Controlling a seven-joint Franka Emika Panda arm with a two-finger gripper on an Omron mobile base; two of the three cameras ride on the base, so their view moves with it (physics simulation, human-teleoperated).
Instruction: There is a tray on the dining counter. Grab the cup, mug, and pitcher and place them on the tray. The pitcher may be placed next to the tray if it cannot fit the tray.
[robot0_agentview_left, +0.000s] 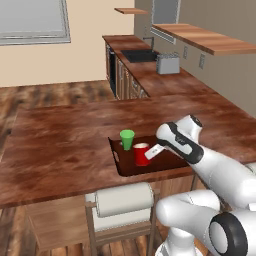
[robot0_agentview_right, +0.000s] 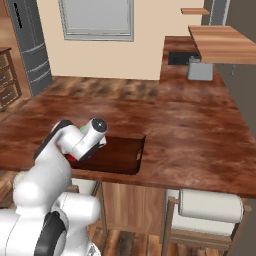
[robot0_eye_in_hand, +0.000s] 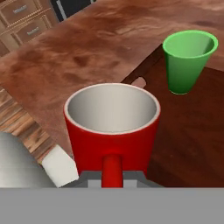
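So the red mug (robot0_agentview_left: 141, 153) is held upright just above the tray (robot0_agentview_left: 125, 170), toward its left end, and the gripper (robot0_eye_in_hand: 112, 175) is right up against it, with the mug's handle (robot0_eye_in_hand: 112, 169) running down between the fingertips. The jaws are pinched nearly together, clamped on that handle as far as I can tell. The green cup (robot0_agentview_left: 127, 139) is on the tray, just beside the mug toward the tray's far corner, upright, not touching it. The tray itself lies at the near edge of the dining counter (robot0_agentview_left: 65, 140), and a stool (robot0_agentview_left: 122, 200) with a white padded back is tucked under the counter just below the tray.
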